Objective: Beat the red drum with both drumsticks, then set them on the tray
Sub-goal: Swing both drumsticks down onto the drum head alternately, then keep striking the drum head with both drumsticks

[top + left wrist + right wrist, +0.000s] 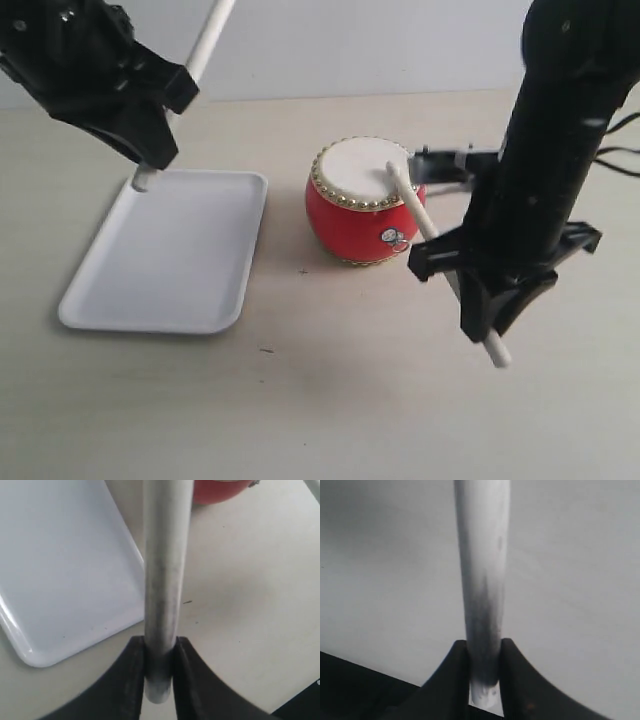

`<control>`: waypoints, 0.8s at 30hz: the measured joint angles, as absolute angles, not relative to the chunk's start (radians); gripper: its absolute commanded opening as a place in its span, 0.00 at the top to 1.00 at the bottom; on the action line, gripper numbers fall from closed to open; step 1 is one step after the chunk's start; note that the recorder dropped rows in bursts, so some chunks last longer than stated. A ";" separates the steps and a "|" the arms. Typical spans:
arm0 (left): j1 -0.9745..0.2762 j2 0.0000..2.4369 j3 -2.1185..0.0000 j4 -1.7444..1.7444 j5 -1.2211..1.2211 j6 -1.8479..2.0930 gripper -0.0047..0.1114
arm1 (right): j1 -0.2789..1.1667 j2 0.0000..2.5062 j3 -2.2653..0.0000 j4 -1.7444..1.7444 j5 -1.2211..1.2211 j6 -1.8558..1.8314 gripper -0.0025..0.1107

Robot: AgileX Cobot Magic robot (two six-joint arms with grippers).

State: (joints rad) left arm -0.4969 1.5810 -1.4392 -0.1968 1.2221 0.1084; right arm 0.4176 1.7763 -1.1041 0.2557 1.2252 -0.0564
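Note:
The red drum (352, 222) stands upright on the table, a little right of the middle. A white tray (165, 255) lies flat to its left with nothing in it. My left gripper (150, 165) is shut on one drumstick (205, 45), which it holds steeply tilted; the stick's lower end hangs over the tray's far left corner. In the left wrist view that drumstick (162, 570) sits clamped in the gripper (160, 655), above the tray (60, 570) and the drum (220, 492). My right gripper (450, 268) is shut on the other drumstick (410, 200), whose tip rests on the drum's cream skin. The right wrist view shows this drumstick (482, 580) pinched in the gripper (484, 655).
A black part of my right arm shows just to the right of the drum. Dark cables (620, 150) trail at the right edge. A pale wall closes off the far side of the table (330, 400).

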 measured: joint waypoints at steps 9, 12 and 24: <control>-0.568 1.754 -1.439 -0.208 1.222 0.119 0.96 | 0.418 1.606 -1.243 0.258 1.217 -0.049 0.98; -0.637 1.923 -1.439 -0.221 1.222 0.131 0.96 | 0.418 1.521 -1.269 0.223 1.222 -0.049 0.98; -0.628 1.782 -1.432 -0.210 1.218 0.149 0.96 | 0.418 1.601 -1.226 0.253 1.226 -0.049 0.98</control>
State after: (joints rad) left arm -0.6283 1.7816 -1.4325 -0.2101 1.2182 0.1485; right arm 0.4176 1.6014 -1.2257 0.2533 1.2258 -0.0492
